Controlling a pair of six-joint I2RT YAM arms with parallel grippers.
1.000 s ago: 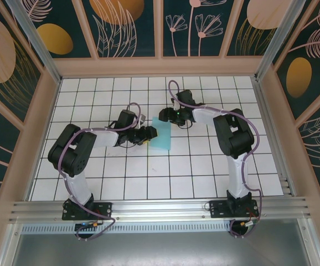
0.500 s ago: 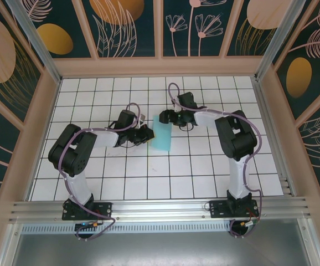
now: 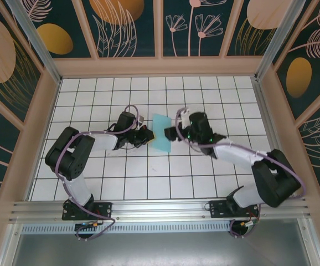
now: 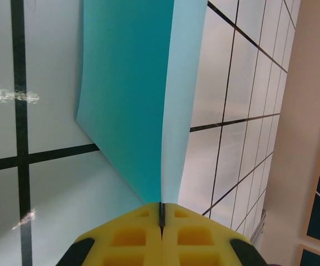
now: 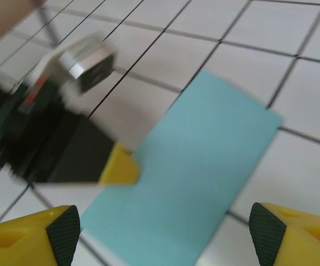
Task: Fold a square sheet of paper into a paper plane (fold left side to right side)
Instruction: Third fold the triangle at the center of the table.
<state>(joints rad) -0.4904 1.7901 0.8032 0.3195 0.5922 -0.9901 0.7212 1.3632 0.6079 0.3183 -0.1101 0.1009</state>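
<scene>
1. Against the view of a second ago, you see the right arm swung toward the near right, its elbow now close to its base. The right gripper has left the sheet's far end and sits just beside its right edge, jaws spread wide and holding nothing. The left gripper has closed and now pinches the left edge of the square sheet of paper.
2. The sheet, folded to a narrow strip, lies near the middle of the gridded table, between the two grippers.
3. The right wrist view is motion-blurred, so the left gripper's yellow tip appears smeared there. In the left wrist view the sheet's far end is cut off at the top.
4. The sheet's long axis runs near to far, with the far end leaning slightly left.
</scene>
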